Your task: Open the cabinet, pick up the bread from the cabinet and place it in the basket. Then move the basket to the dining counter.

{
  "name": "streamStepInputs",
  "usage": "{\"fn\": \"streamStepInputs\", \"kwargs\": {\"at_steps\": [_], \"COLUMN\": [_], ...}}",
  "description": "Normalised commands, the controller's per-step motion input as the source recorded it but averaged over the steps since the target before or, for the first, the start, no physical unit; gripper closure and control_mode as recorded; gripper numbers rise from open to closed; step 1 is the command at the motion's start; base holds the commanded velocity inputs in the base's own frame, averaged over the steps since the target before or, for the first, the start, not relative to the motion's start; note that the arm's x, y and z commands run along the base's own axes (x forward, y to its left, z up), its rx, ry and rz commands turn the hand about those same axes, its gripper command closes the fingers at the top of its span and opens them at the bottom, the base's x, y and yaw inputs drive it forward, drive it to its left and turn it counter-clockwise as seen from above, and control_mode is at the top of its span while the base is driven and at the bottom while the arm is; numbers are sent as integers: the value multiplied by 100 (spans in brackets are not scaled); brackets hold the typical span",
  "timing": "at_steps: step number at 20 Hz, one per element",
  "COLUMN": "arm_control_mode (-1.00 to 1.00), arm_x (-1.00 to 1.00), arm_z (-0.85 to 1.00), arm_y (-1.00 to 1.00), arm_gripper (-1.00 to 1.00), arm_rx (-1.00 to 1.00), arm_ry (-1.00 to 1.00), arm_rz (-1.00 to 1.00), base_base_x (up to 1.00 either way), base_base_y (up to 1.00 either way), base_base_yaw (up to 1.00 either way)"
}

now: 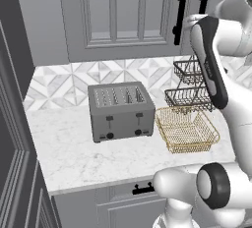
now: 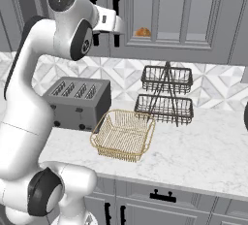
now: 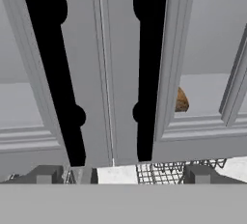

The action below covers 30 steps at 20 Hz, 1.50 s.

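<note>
Progress is slight: the grey panelled wall cabinet (image 2: 160, 15) looks closed, the small golden-brown bread roll (image 2: 143, 32) sits inside on its shelf, and the golden wire-mesh basket (image 1: 187, 129) lies empty on the worktop. The gripper (image 3: 123, 172), jaws spread wide and empty, faces the black bar handles (image 3: 147, 68).

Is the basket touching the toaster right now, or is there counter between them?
Touching, by the look of it. The right base view shows no strip of white counter between the basket and the toaster.
</note>
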Motion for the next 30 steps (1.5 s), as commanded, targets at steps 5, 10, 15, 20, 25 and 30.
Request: {"fn": "streamStepInputs", "kwargs": {"at_steps": [5, 10, 15, 20, 25, 30], "arm_control_mode": [-100, -100, -100, -100, -100, -100], "arm_x": [10, 30, 29, 23, 56, 63], "arm_z": [29, 0, 0, 0, 0, 0], "arm_y": [-1, -36, -8, 0, 0, -3], "arm_gripper": [-100, -100, -100, -100, -100, -100], "arm_rx": [-5, 5, 1, 0, 0, 0], "arm_ry": [0, 0, 0, 0, 0, 0], "arm_rz": [-4, -10, -1, 0, 0, 4], "base_base_x": [0, 0, 0, 0, 0, 0], "base_base_y": [0, 0, 0, 0, 0, 0], "base_base_yaw": [0, 0, 0, 0, 0, 0]}}
